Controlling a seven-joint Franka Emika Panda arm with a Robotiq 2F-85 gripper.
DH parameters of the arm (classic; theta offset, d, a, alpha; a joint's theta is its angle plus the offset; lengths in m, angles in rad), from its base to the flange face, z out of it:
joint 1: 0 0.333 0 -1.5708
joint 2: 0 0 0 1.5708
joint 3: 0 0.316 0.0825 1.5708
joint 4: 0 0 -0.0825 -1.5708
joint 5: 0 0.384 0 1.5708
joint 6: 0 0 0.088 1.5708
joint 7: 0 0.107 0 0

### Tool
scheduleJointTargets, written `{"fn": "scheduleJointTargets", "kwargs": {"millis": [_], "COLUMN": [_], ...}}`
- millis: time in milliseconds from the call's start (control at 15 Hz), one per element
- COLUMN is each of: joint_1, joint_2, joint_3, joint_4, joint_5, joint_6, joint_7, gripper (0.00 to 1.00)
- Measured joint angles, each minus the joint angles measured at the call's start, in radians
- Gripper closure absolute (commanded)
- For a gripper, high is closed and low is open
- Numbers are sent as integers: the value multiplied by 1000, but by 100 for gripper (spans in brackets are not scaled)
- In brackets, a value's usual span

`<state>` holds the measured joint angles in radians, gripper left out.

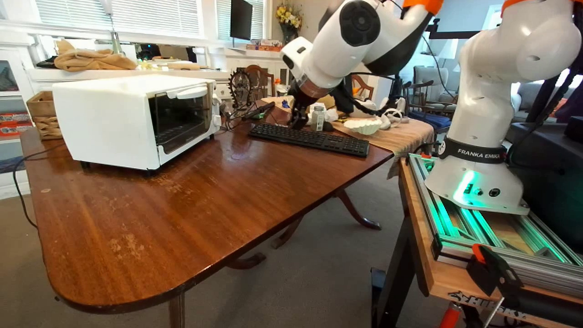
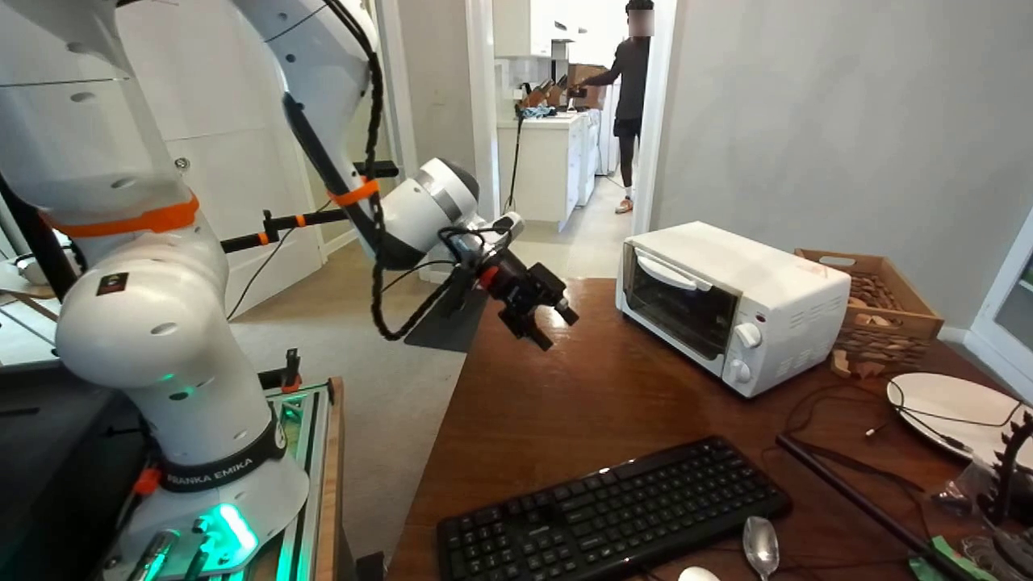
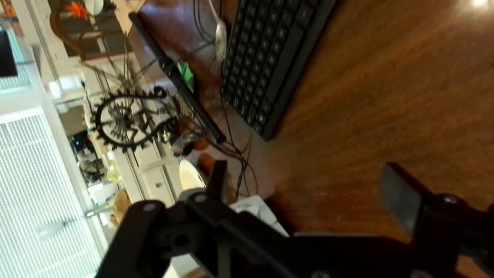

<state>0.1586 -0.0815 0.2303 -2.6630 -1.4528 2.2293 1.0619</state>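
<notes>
Hanging in the air above the brown worktop (image 2: 557, 411), the gripper (image 2: 555, 328) has its two fingers (image 3: 401, 199) widely spread, and in the wrist view the wood is seen between them. The black keyboard (image 2: 613, 516) is lying flat on this worktop, apart from the gripper; in an exterior view it takes the near side, while the gripper is farther from the camera. To the right of the gripper stands the white toaster oven (image 2: 767, 278), whose dark glass door (image 2: 678, 311) is closed. A metal spoon (image 2: 761, 542) lies close to the right end of the keyboard. More to the right there is a white plate (image 2: 928, 391), and a wooden basket (image 2: 884, 343) is placed just beside the toaster oven. Far away, a person (image 2: 633, 89) in dark clothes is standing.
</notes>
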Motion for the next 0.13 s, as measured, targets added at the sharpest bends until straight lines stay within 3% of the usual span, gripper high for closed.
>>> {"fn": "scheduleJointTargets", "kwargs": {"millis": [133], "joint_1": [-1], "joint_2": [-63], "joint_3": [-27], "joint_4": [-83], "joint_5": [16], "joint_6": [11], "joint_7": [36], "gripper": [0]}}
